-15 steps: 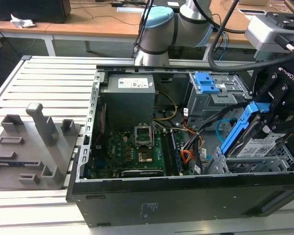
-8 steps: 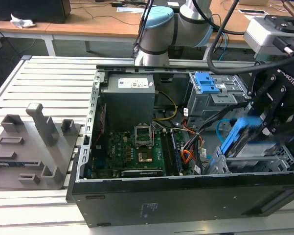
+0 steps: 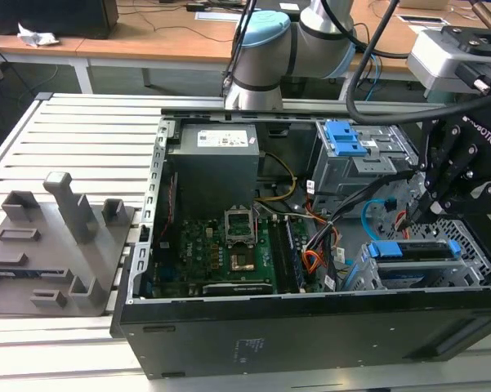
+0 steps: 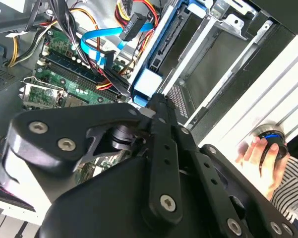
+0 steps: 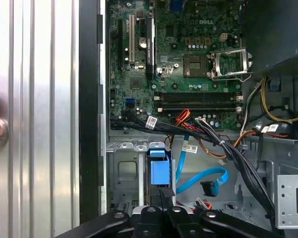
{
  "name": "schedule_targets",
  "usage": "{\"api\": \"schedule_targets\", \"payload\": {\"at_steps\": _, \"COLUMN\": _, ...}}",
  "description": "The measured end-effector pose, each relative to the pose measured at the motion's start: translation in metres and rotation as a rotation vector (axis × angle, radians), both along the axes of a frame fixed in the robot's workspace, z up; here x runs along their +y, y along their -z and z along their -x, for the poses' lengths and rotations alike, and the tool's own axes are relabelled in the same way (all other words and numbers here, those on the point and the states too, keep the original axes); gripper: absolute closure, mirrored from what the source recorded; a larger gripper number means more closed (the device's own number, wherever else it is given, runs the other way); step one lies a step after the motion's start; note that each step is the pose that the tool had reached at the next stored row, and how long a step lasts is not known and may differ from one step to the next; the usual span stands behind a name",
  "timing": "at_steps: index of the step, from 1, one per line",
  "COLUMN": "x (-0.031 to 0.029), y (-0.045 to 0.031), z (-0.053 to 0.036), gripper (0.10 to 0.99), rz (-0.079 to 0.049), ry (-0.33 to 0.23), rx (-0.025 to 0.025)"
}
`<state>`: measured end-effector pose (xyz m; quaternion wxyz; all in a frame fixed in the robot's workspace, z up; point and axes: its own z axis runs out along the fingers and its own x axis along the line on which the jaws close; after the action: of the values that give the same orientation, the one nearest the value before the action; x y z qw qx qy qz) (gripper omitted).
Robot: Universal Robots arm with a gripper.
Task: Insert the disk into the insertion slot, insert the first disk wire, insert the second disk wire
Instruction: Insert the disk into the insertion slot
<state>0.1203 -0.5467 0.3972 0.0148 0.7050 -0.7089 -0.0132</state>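
**Jaws:** my gripper (image 5: pixel 166 192), fingers nearly closed with nothing visibly pinched. The tips are at the end of the disk's blue frame, and I cannot tell if they touch it.

**Disk** (image 5: pixel 157 171): lying in the slot (image 3: pixel 484 260), by my judgement most of the way home.

**Blue wire** (image 5: pixel 208 179): loose beside the slot, its plug hanging free.

**Handling, my judgement:** press square on the frame end, straight along the slot walls, without leaning sideways. Keep the tips off the black wire bundle (image 5: pixel 228 148).
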Motion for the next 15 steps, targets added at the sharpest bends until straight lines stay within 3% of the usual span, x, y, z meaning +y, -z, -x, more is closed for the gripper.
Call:
{"api": "schedule_targets", "payload": {"at_steps": 8, "x": 0.0001, "y": 0.0005, "z": 0.0, "gripper": 0.98, "rz": 0.0, "ry": 0.0, "rx": 0.0}}
{"api": "schedule_targets", "payload": {"at_steps": 15, "x": 0.0018, "y": 0.0026, "z": -0.0134, "gripper": 0.98, "rz": 0.0, "ry": 0.0, "rx": 0.0039}}
